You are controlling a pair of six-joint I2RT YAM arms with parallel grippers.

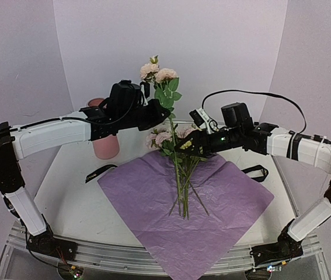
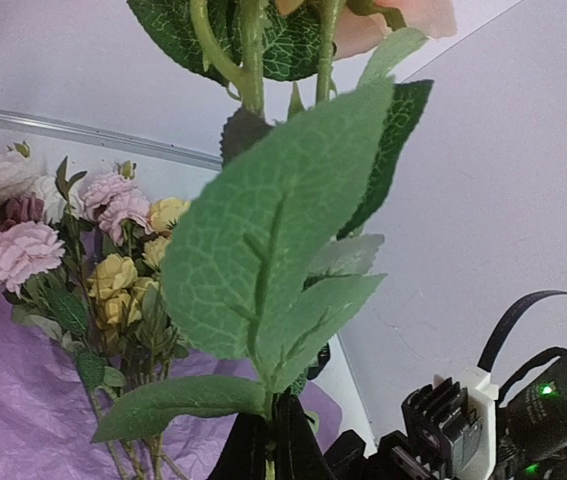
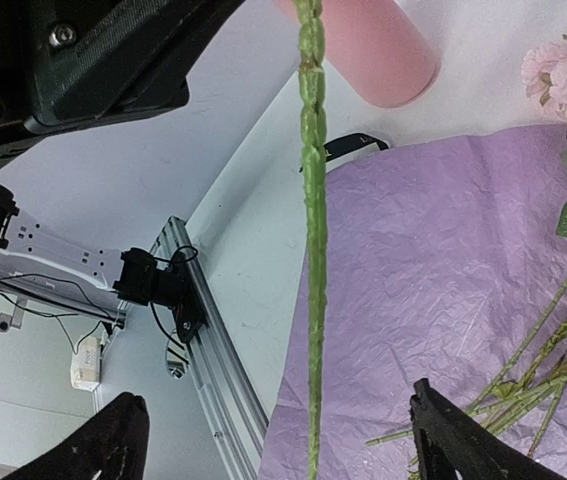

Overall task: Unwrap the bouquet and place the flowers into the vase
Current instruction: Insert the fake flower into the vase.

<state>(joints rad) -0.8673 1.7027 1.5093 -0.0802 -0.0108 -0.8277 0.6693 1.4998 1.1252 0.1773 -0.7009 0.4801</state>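
Flower stem (image 1: 171,125) stands upright, clamped in the left claw (image 1: 160,114). Around it the right claw (image 3: 278,440) gapes apart, untouching. Vase (image 1: 105,147) stands left of it, nearest the left arm.

Paper sheet (image 1: 212,216) is spread centre-front on table (image 1: 66,192). Flower bunch (image 1: 174,140) is laid on sheet's rear half, blooms to rear, stem ends twd near edge. A single stem (image 1: 166,93) is held upright above bunch, w/ left gripper (image 1: 164,111) at its left & right gripper (image 1: 183,144) lower, fingers either side. Vase (image 1: 105,147) is set behind-left of sheet, partly hidden by left arm (image 1: 54,134). Ribbon (image 1: 100,172) is laid left of sheet, before vase; 2nd strap (image 1: 257,171) at sheet's right.
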